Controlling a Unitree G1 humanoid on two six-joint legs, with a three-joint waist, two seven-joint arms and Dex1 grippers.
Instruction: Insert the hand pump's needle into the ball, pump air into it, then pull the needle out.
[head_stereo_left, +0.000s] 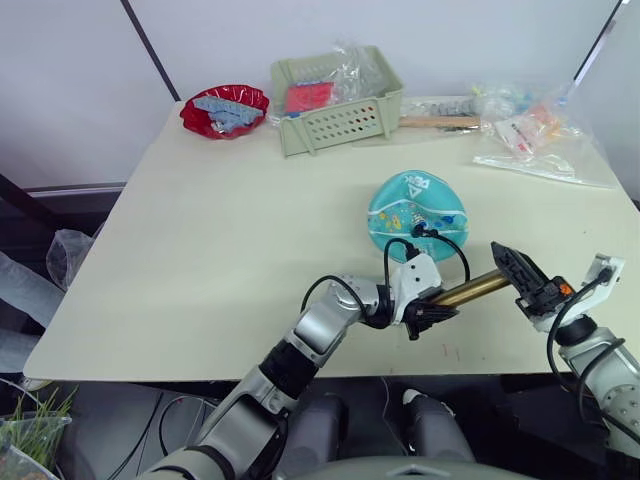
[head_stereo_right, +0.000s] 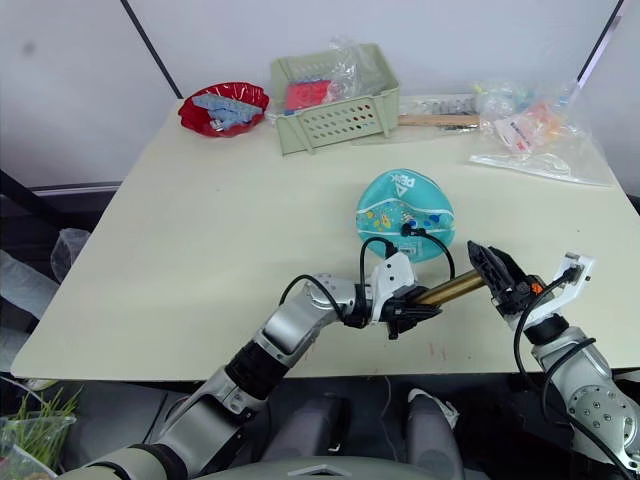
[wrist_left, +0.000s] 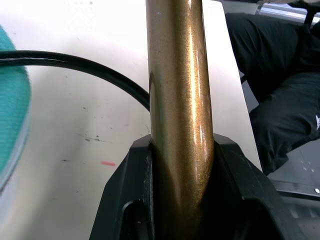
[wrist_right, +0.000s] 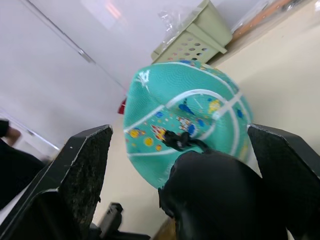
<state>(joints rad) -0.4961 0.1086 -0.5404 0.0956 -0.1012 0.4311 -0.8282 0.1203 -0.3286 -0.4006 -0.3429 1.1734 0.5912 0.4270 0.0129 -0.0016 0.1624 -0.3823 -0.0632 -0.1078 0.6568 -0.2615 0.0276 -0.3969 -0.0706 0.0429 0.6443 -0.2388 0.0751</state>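
The left pincer (head_stereo_left: 432, 315) gripped the hand pump (head_stereo_left: 470, 290) by its bronze barrel, near the tabletop's (head_stereo_left: 220, 250) front edge; the right pincer (head_stereo_left: 522, 272) stood open around the pump's black end cap; its hose curved to the needle (head_stereo_left: 420, 233), seated in the teal ball (head_stereo_left: 415, 215) just beyond.
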